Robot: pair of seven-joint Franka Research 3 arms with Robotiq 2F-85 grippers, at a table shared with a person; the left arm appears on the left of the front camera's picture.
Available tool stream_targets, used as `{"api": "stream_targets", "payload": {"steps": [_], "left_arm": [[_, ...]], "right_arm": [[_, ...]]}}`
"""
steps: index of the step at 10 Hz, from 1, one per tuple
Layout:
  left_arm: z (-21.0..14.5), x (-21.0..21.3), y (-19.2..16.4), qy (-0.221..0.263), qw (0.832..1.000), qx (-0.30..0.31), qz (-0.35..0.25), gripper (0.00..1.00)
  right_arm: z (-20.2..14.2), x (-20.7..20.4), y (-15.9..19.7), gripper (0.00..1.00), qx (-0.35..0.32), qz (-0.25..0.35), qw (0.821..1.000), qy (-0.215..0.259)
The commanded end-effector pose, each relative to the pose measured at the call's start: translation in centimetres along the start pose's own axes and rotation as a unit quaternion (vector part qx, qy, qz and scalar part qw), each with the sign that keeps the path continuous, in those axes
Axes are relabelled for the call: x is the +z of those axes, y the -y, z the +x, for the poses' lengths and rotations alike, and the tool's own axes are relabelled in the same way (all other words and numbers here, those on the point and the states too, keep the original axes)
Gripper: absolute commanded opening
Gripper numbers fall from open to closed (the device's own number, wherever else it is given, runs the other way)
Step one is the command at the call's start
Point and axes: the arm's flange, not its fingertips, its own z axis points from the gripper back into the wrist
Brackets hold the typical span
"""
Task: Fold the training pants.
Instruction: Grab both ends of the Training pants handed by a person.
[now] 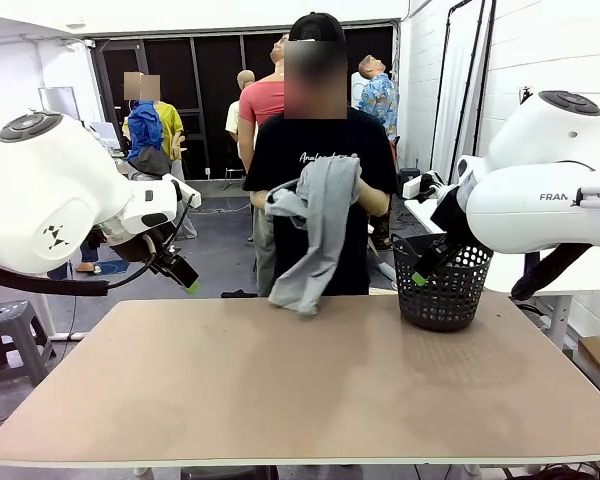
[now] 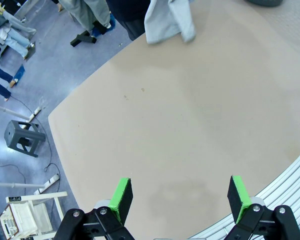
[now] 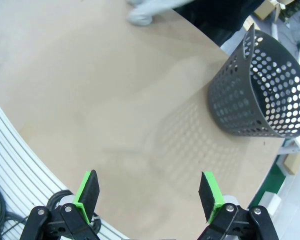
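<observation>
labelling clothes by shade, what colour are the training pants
The training pants are light grey; front view shows it best.

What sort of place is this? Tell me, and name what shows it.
Likely a robotics lab for clothes handling: white robot arms flank a table, a person across it holds grey training pants, and a black mesh basket stands on it.

Left of the black mesh basket (image 1: 442, 285) and in front of it, the tabletop (image 1: 280, 390) is bare: free passage. Just left of the basket, training pants (image 1: 315, 235) held by a person (image 1: 290, 150) hang down to the far table edge. The right gripper (image 1: 420, 275), jaws spread, hangs at the basket's left rim. The left gripper (image 1: 188, 283), jaws spread, hangs well left of the basket.
</observation>
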Motion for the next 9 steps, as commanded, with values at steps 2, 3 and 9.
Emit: {"api": "stream_targets", "payload": {"steps": [2,3,9], "left_arm": [[-0.20,-0.10,0.02,0.002,1.000,0.000,0.001,1.00],[-0.20,-0.10,0.02,0.002,1.000,0.000,0.001,1.00],[-0.20,-0.10,0.02,0.002,1.000,0.000,0.001,1.00]], "right_arm": [[-0.09,-0.17,-0.04,1.00,0.001,0.000,1.000,0.002],[-0.09,-0.17,-0.04,1.00,0.001,0.000,1.000,0.002],[-0.09,-0.17,-0.04,1.00,0.001,0.000,1.000,0.002]]}}
